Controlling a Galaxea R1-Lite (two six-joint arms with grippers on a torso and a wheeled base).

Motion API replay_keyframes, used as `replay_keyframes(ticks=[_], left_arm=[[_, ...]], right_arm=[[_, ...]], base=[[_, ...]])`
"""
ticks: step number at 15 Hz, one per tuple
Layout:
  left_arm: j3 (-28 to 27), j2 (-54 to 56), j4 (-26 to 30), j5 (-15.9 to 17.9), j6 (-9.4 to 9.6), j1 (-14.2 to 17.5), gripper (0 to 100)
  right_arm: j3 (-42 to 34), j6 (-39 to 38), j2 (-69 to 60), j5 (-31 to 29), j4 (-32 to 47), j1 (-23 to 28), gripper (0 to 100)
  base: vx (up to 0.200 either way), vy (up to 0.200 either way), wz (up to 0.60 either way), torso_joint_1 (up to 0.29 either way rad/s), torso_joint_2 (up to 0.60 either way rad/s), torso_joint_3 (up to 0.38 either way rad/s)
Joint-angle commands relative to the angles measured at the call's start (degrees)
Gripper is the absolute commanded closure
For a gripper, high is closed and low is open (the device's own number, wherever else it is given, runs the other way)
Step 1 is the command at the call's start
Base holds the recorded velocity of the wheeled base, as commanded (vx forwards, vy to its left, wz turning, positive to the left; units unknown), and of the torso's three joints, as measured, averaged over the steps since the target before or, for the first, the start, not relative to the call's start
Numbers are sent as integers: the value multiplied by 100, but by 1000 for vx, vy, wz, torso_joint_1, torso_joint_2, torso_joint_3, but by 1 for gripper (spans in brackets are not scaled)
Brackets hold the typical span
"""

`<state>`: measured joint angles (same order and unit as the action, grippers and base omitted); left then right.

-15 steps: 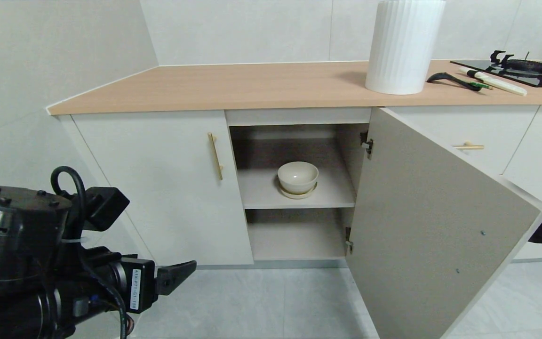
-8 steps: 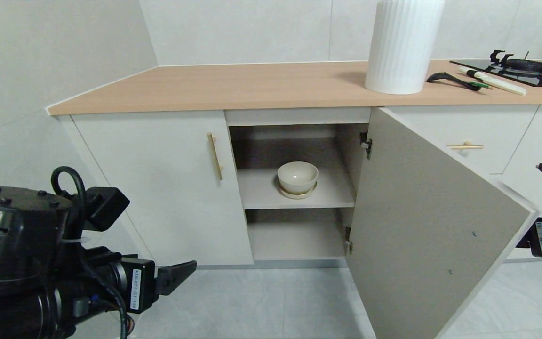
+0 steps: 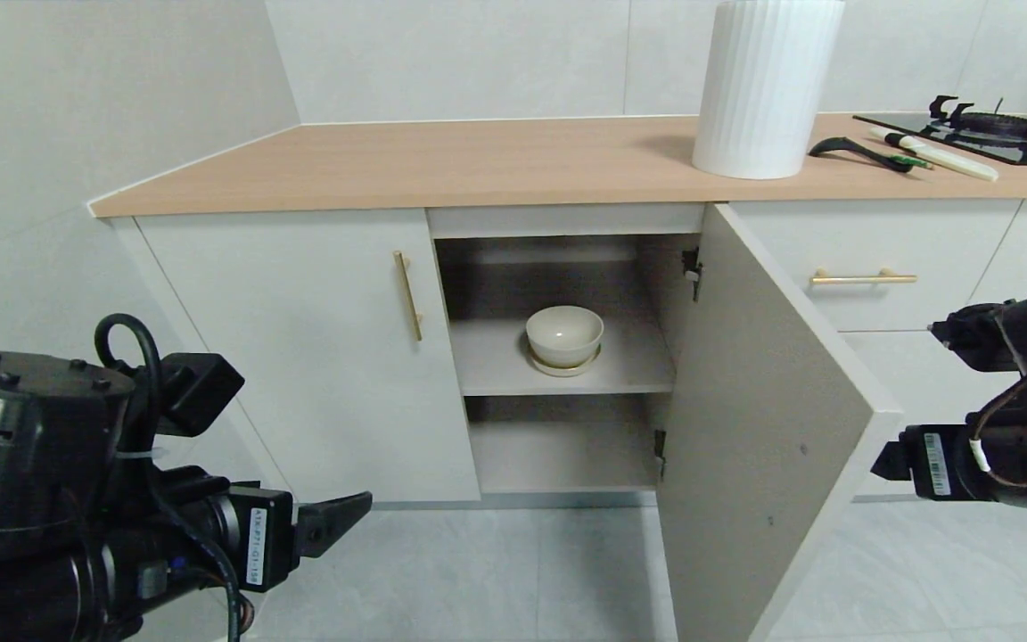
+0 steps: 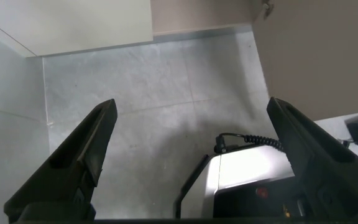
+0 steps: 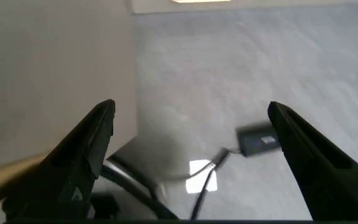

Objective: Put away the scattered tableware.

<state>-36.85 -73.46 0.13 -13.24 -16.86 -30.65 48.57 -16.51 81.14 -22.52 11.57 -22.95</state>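
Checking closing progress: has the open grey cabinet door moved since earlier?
Yes. The grey cabinet door has swung toward shut, its free edge now nearer the cream bowl, uncovering the gold drawer handle.

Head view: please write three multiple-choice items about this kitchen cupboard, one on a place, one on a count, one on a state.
1. Where is the small cream ceramic bowl? A. wooden countertop B. upper cupboard shelf C. floor
2. How many gold bar handles show? A. two B. one C. four
3. The grey right cupboard door is: A. shut B. missing C. open
Answers: B, it sits inside on the higher board; A, one upright, one level; C, it stands swung outward.
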Motion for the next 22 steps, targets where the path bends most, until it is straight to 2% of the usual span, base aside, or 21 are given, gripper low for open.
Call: replay_keyframes(ticks=[1, 4, 7, 10, 13, 17, 20, 22], left_arm=[[-15, -2, -5, -3, -10, -3, 0], [-33, 25, -5, -3, -10, 15, 0], [-24, 77, -5, -3, -10, 32, 0], [-41, 139, -5, -3, -10, 76, 0], [-50, 157, -5, -3, -10, 85, 0], [-50, 95, -13, 6, -10, 76, 0], [-50, 42, -13, 23, -10, 76, 0], [-50, 42, -13, 23, -10, 85, 0]], right_arm=[[-339, -2, 174, 10, -454, -350, 0], [-691, -28, 499, 19, -1491, -833, 0], [-533, -46, 965, 195, -2097, -913, 0], [171, -19, 1545, 872, -2097, -913, 0], [935, -19, 2064, 1021, -2053, -921, 0], [997, -116, 2354, 1399, -2159, -930, 0], [979, -503, 2644, 1399, -2880, -1080, 0], [970, -529, 2767, 1399, -3082, -1080, 0]], base=[[0, 0, 0, 0, 0, 0], [0, 0, 0, 0, 0, 0], [0, 0, 0, 0, 0, 0], [0, 0, 0, 0, 0, 0], [0, 0, 0, 0, 0, 0], [0, 0, 0, 0, 0, 0], [0, 0, 0, 0, 0, 0], [0, 0, 0, 0, 0, 0]])
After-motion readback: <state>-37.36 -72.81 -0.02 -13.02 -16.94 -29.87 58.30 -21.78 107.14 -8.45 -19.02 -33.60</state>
